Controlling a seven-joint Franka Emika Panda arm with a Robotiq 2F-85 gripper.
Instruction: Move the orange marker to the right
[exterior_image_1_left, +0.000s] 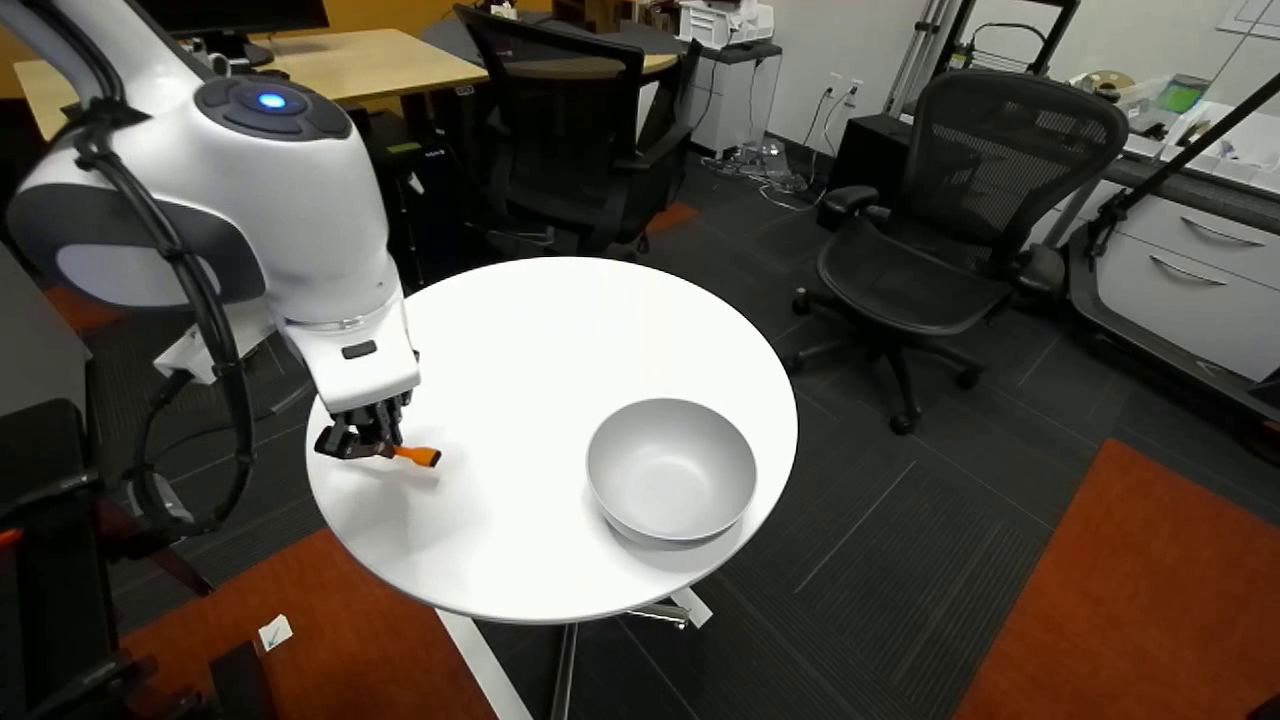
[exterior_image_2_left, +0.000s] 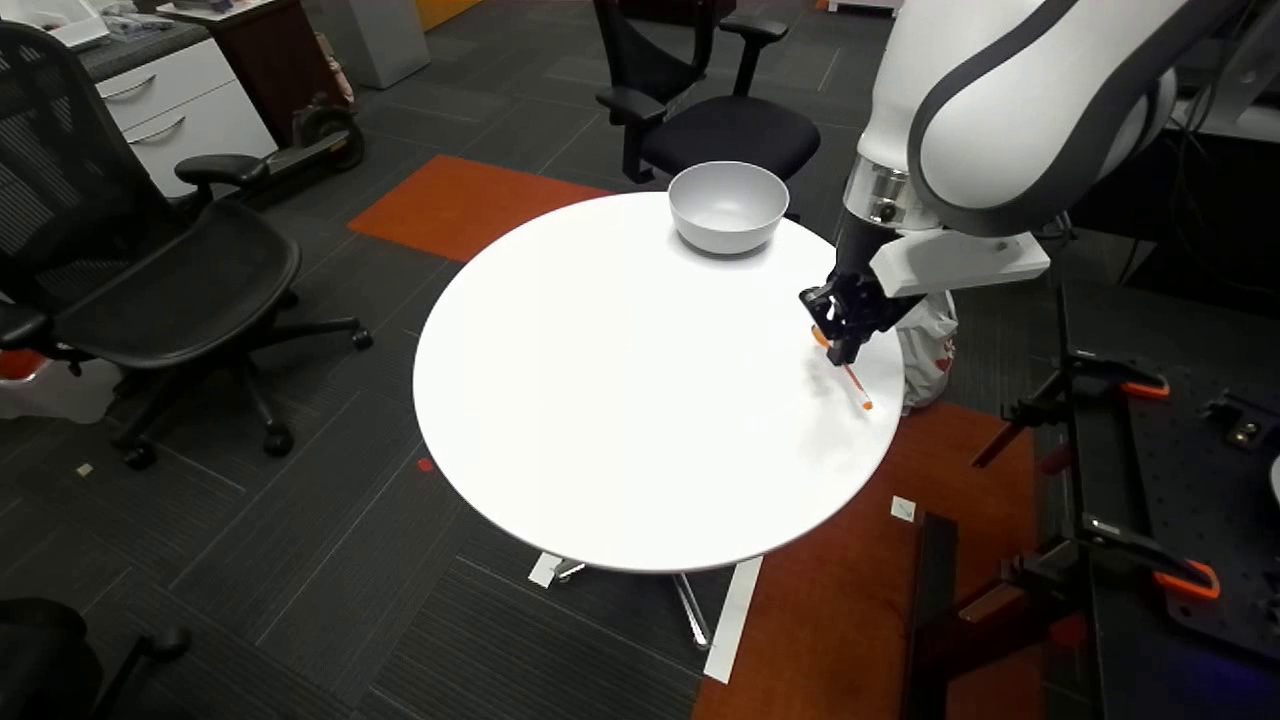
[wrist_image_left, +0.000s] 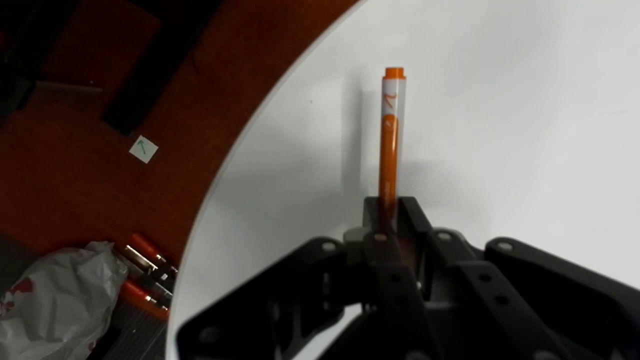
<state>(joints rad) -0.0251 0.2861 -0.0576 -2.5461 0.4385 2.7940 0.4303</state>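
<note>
On the left of an exterior view the robot arm (exterior_image_1_left: 250, 190) reaches down over the round white table (exterior_image_1_left: 540, 340); its gripper (wrist_image_left: 390, 212), clearest in the wrist view, is closed in on the orange marker (wrist_image_left: 390, 145), pinching it from both sides; there the marker is near the table's rim, its shadow (wrist_image_left: 352, 135) falling apart from it, so I judge it held just above the surface; the grasp seems done, then, and likely a small lift; carrying it to the right seems all but done, with only laying it down and letting go left to do, though whose right is meant I cannot tell; its long axis looks roughly level, running straight out of the grip and up the wrist view; the slim end (exterior_image_2_left: 867, 405) points down and rightward in an exterior view, towards the rim; the thick end (exterior_image_1_left: 418, 456), past the grip on the opposite side, points rightward and slightly down in an exterior view, roughly at the grey bowl (exterior_image_1_left: 671, 470); that bowl stands upright on the table's right part there, well apart from the marker.
</note>
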